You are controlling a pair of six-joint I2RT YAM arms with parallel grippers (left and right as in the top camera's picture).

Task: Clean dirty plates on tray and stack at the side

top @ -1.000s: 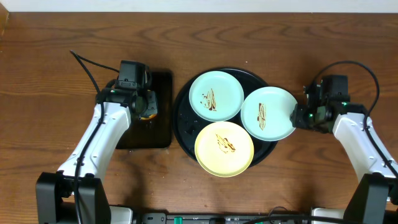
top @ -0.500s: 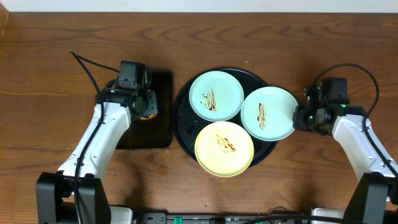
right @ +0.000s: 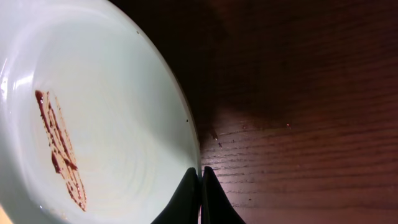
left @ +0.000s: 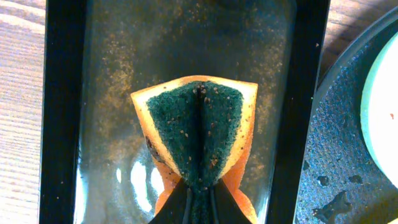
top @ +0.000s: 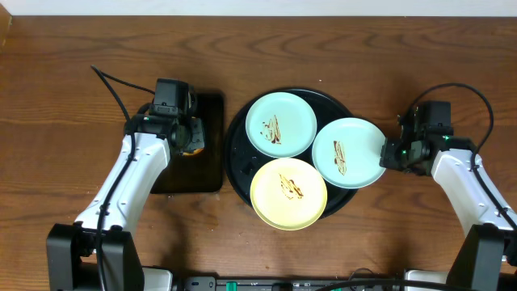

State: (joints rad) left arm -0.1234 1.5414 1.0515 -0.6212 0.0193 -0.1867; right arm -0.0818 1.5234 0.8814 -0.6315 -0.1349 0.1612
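Yellow plate (top: 288, 193) sits nearest on tray (top: 236, 158), smeared. Right gripper (right: 200, 184) is pinched tight on right mint plate (top: 347, 152) by its rim. That thin edge hold may slip on lifting, or the plate may nudge its neighbours. Left gripper (left: 198, 194) clamps sponge (left: 199, 127). Far mint plate (top: 280, 124) is dirty too.

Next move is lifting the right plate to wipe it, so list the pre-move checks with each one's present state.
1. Right gripper shut on the right plate at its rim: ok.
2. Left gripper shut on the sponge: ok.
3. Sponge lifted off the small tray: cannot tell.
4. Right plate free of the top plate and yellow plate: cannot tell, the edges meet seen from overhead.
5. Right plate clean: not ok, a brown smear is in its middle.
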